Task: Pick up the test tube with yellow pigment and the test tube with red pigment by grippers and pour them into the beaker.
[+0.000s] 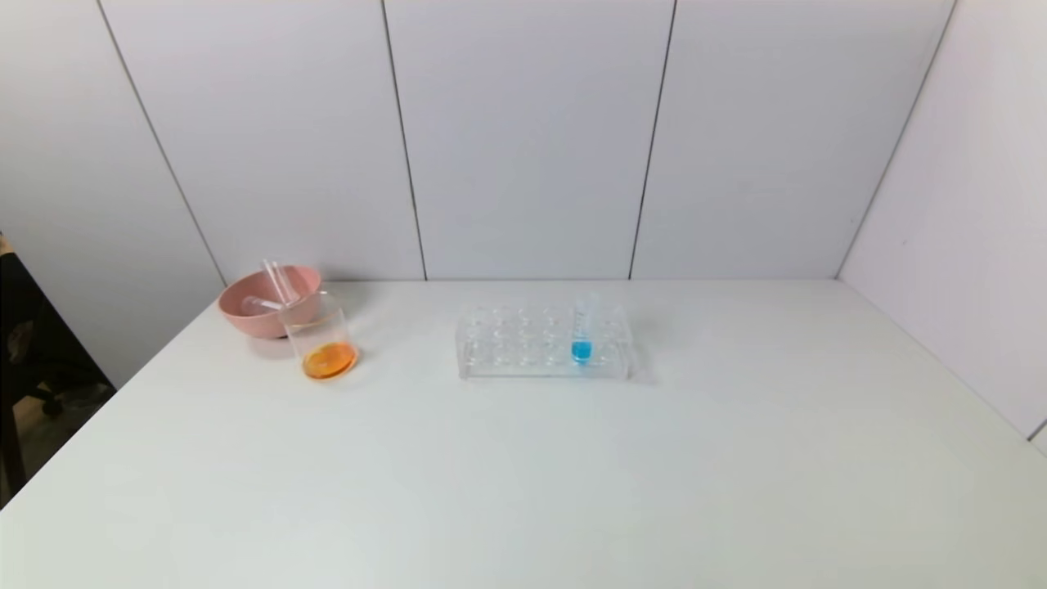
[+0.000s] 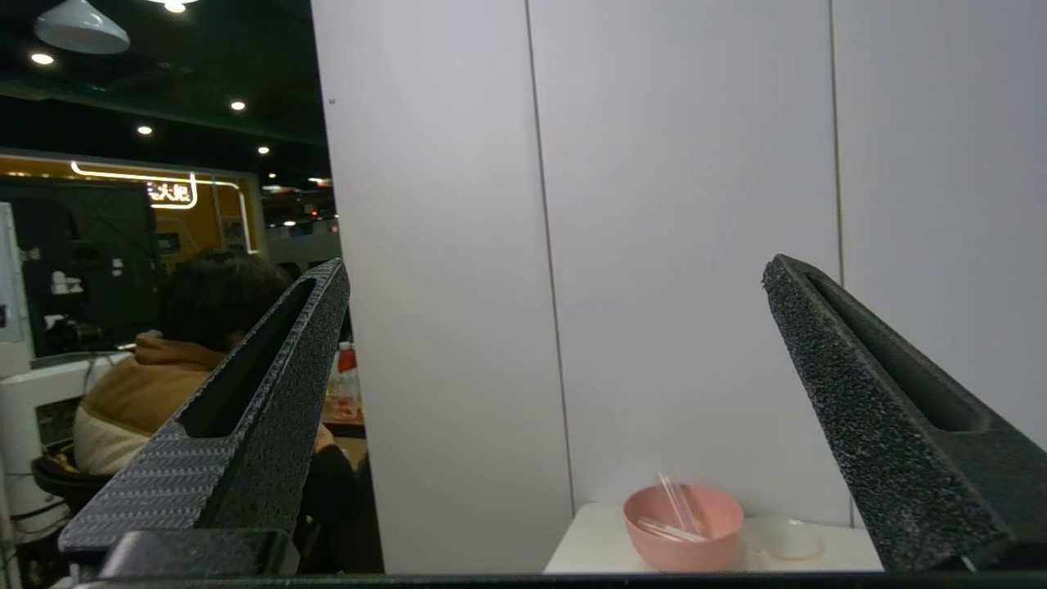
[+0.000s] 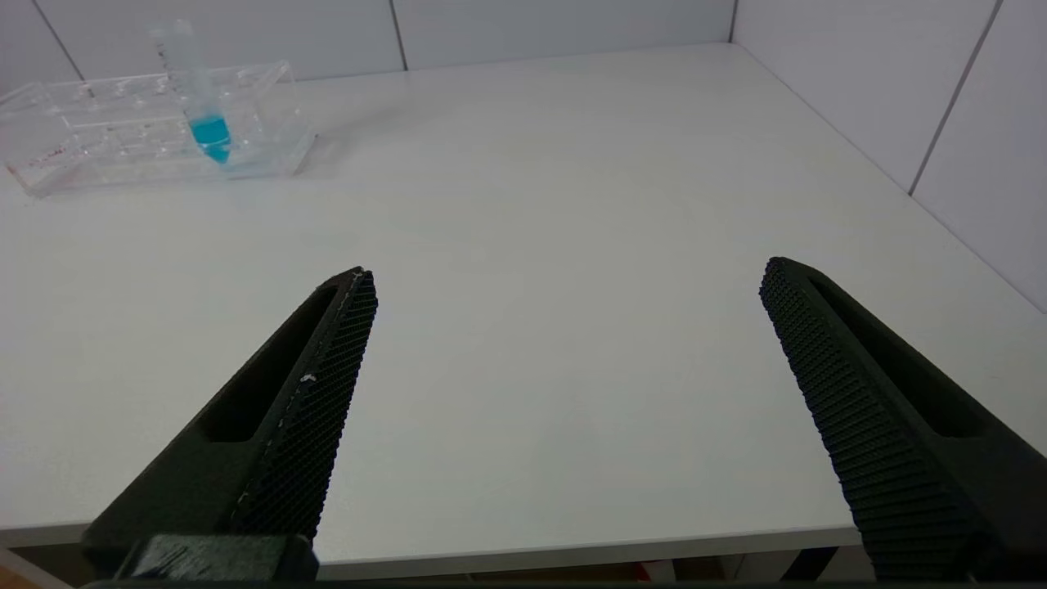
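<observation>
White table (image 1: 523, 474) carries pink bowl (image 1: 245, 315), beaker (image 1: 321, 335), clear rack (image 1: 544, 343).

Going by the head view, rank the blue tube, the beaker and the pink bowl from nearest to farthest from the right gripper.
The right gripper is open at the table's near right edge.
1. Blue tube, in the rack, centre.
2. Beaker, left, holding orange liquid.
3. Pink bowl, just behind the beaker, far left.

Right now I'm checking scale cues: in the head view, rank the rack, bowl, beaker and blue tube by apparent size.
1. rack
2. bowl
3. beaker
4. blue tube

The bowl sits slightly farther back, partly behind the beaker.
</observation>
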Action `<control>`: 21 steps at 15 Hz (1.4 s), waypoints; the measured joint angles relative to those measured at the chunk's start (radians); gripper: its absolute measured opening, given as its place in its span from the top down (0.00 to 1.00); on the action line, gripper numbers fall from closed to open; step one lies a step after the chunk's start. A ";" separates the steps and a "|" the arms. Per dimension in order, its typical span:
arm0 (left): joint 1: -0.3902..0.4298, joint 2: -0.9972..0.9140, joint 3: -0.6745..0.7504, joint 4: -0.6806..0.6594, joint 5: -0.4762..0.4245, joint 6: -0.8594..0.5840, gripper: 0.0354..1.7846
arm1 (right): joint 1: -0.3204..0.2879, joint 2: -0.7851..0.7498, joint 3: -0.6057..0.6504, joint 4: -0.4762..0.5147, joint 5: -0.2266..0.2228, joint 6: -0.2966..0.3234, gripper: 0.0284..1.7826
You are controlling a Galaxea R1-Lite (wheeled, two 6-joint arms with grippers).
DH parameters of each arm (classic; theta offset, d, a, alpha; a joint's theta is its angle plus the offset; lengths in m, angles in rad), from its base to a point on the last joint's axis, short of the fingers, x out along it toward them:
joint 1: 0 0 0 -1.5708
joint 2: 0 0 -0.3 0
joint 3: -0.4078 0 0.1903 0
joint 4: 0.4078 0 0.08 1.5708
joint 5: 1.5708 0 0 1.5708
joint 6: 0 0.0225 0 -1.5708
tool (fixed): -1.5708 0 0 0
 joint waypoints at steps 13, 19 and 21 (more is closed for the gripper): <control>0.004 -0.205 0.628 0.266 -0.253 -0.300 0.01 | 0.000 0.000 0.000 0.000 0.000 0.000 0.04; 0.004 -0.205 0.634 0.253 -0.244 -0.374 0.01 | 0.000 0.000 0.000 0.000 0.000 0.000 0.04; 0.004 -0.205 0.634 0.253 -0.243 -0.374 0.01 | 0.000 0.000 0.000 0.000 0.000 0.000 0.04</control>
